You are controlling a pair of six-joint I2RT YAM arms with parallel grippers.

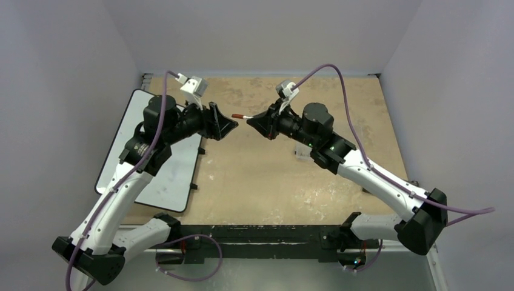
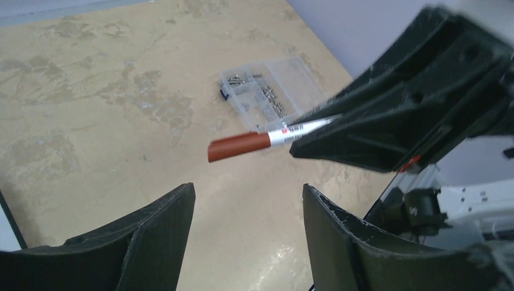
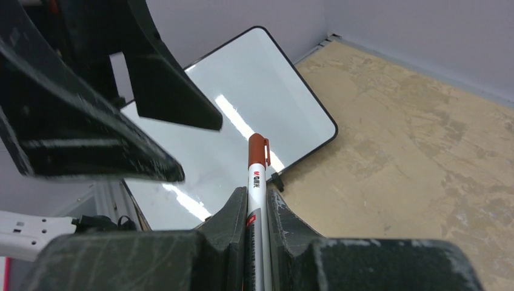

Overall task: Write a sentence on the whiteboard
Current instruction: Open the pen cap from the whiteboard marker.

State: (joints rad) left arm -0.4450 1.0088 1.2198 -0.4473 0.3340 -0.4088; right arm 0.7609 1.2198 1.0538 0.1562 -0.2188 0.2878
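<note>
The whiteboard [image 1: 173, 176] lies flat at the left of the table, partly under my left arm; it also shows blank in the right wrist view [image 3: 242, 115]. My right gripper [image 1: 254, 119] is shut on a white marker [image 3: 257, 200] with a red cap [image 1: 240, 115], [image 2: 238, 146] still on, pointing left above the table. My left gripper [image 1: 229, 123] is open and empty, facing the marker's capped end, a short gap away. In the left wrist view the jaws stand wide apart just below the cap, not touching it.
A small clear compartment box [image 2: 273, 91] with small parts sits on the table under the right arm, also in the top view [image 1: 301, 150]. The tan tabletop [image 1: 254, 182] is walled at back and sides.
</note>
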